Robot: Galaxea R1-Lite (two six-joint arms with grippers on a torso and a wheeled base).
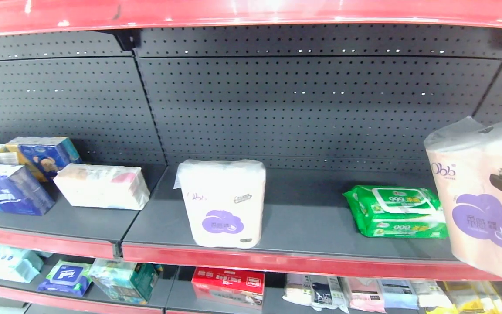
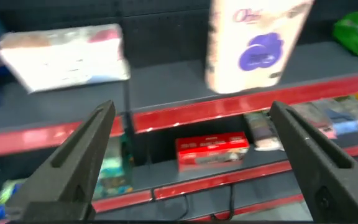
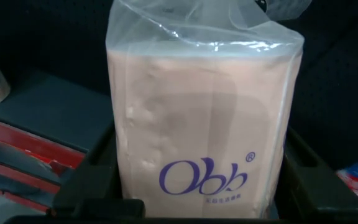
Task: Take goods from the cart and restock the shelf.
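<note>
Roll pack [image 3: 204, 124] clamped in right pincer [image 3: 204, 183]; left pincer [image 2: 191, 112] gapes wide.

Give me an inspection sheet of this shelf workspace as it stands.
Surface: dark shelf with a red front edge, partly stocked.
Job's things: one toilet paper pack stands upright near the front edge; a second pack is held off the shelf at the right.
Clutter: green wipes pack lying flat; white tissue pack; blue boxes at the left.
Grippers: left gripper open, empty; right gripper shut on the second pack.
Cables: perhaps one dark cord under the lower shelf; too blurred to tell.
Surroundings: perforated back panel; mixed goods below.
</note>
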